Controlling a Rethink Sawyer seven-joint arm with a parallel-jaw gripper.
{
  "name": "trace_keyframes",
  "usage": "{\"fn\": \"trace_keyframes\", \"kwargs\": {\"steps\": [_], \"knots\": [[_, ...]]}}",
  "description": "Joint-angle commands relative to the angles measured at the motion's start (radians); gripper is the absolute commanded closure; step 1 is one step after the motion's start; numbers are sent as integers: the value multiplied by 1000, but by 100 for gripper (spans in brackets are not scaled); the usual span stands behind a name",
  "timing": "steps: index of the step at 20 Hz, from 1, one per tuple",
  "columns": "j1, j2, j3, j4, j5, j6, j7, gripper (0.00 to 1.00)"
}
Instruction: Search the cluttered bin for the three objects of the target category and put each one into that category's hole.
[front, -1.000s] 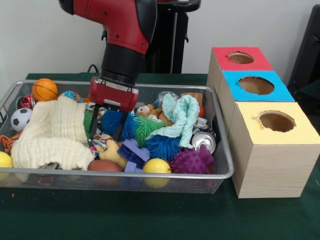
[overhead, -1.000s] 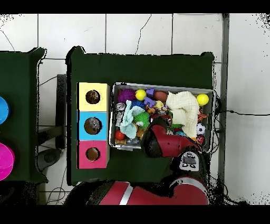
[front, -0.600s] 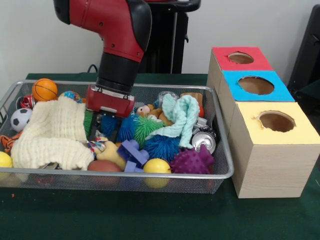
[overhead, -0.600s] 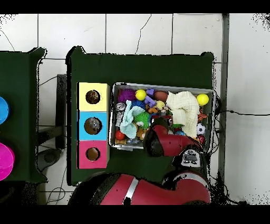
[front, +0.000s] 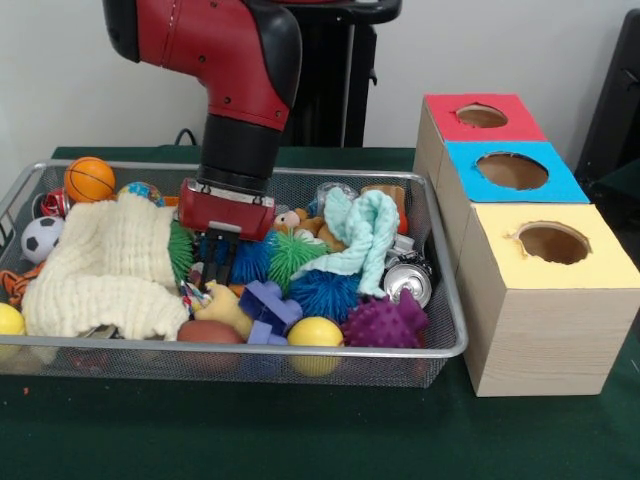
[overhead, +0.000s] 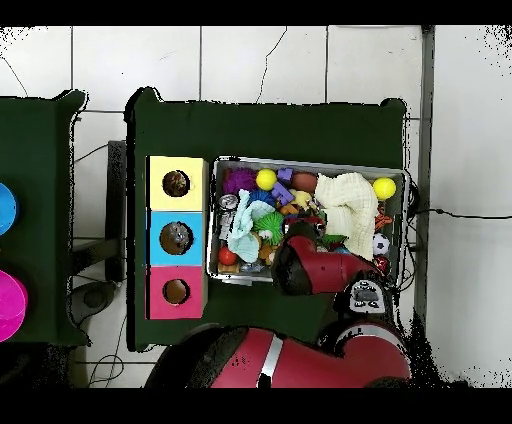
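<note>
Black fingers (front: 215, 262) now closed, bin (front: 440, 300) clutter slightly shifted at the fingers

Even, diffuse indoor light fills the front view, and the pale wall (front: 80, 90) behind reads bright without hot spots. Soft glare sits on the red arm (front: 235, 40) and on the can (front: 408, 280) top. Shadows are faint, gathering beneath the wire bin (front: 440, 345) on the dark green bench (front: 300, 430). From overhead the floor tiles (overhead: 260, 60) look bright while the bench cloth stays very dark.
</note>
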Motion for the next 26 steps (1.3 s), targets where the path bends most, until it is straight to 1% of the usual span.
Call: {"fn": "trace_keyframes", "kwargs": {"steps": [1,3,8,9,15,19,20,21,22,25,26], "knots": [[4,-126,145,80,-31,174,109,100],[78,-265,82,143,-9,202,115,100],[205,-378,-40,152,21,208,117,100],[218,-382,-54,148,24,205,119,100],[163,-446,50,168,6,282,114,100],[139,-496,127,211,63,416,113,100],[121,-510,166,229,88,455,117,100],[116,-517,180,238,102,474,119,100],[90,-536,228,258,130,513,119,100],[36,-565,326,303,185,553,119,100],[18,-571,362,317,214,581,118,100]]}}
